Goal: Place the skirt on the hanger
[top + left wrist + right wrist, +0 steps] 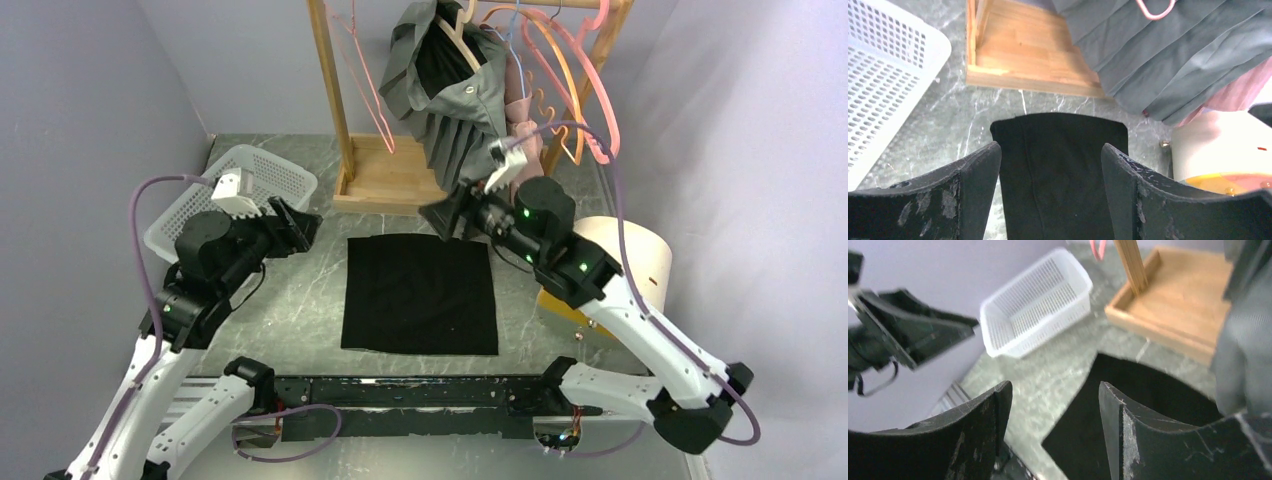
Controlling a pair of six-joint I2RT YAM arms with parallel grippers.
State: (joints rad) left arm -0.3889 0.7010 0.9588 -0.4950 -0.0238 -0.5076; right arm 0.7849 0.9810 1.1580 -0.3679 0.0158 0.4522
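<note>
Grey pleated fabric skirt (460, 110) hangs long-axis down from the pale wooden hanger (458, 38), just beyond yr right gripper (1054, 385), the nearer one; left gripper (1050, 147) is well apart; both spread wide, holding nothing.

White-and-black arms (150, 378), purple cables (134, 225)

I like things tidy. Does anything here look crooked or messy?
Yes: the gray skirt on the wooden rack hangs lopsided, bunched to one side with its top flopping open. The black cloth lies flat and neat on the table.
</note>
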